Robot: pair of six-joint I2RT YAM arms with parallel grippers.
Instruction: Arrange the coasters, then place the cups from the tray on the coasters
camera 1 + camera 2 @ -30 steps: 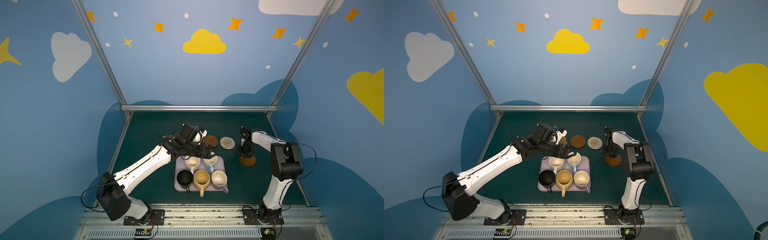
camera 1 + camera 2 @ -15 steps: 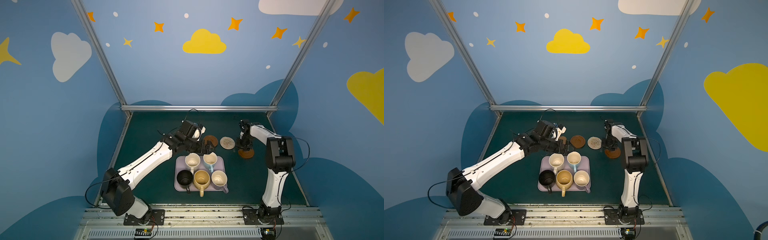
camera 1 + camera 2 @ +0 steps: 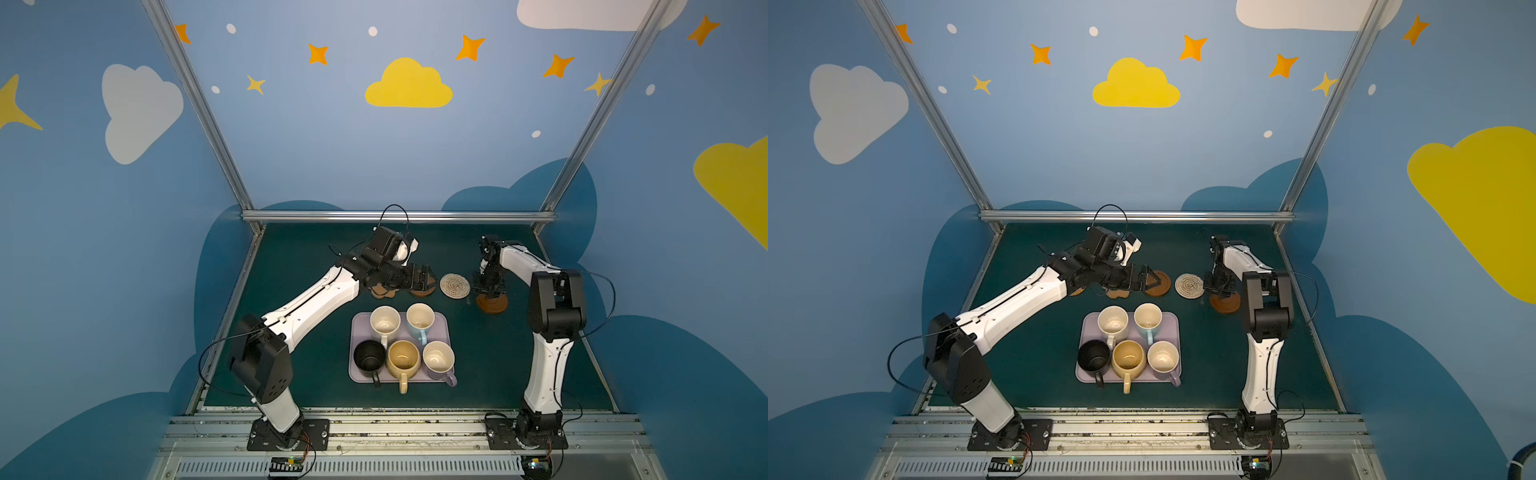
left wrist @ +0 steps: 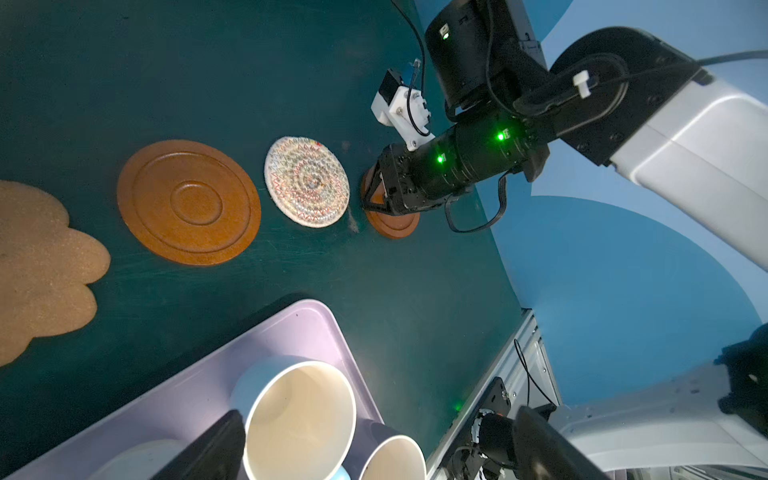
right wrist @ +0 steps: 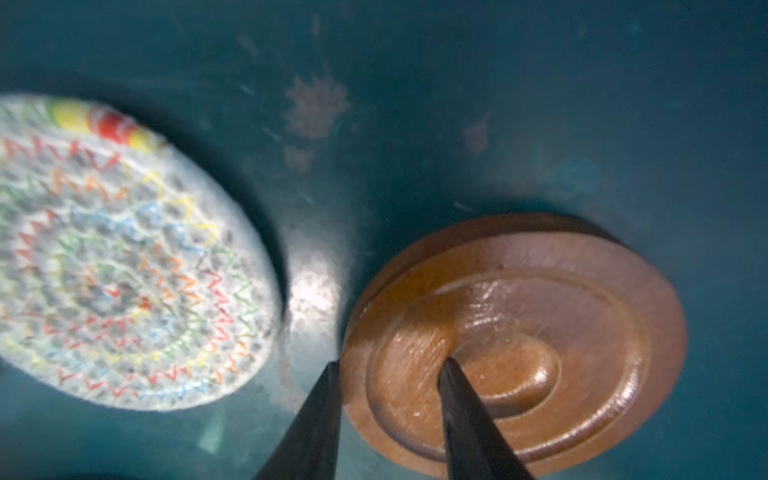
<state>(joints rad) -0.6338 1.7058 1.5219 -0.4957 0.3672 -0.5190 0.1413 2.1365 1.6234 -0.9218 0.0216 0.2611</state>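
Right tool (image 5: 390, 365) pinches the rim of a brown wooden ringed disc (image 5: 540, 324), apparently to seat it beside the pale woven round coaster (image 5: 124, 257); left tool (image 3: 428, 277) hovers wide open, empty.

Left arm (image 3: 316, 299), right arm (image 3: 519, 262): white shells, black joints (image 3: 557, 299), looping black cables (image 4: 473, 230). Right end effector (image 5: 390, 363): tapered black fingers (image 5: 465, 415).

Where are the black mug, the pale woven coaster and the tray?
Black mug (image 3: 369, 360): a top view, on its dark inside.
Pale woven coaster (image 4: 306, 181): left wrist view, on its centre.
Tray (image 3: 359, 332): a top view, on a bare patch by its far left corner.
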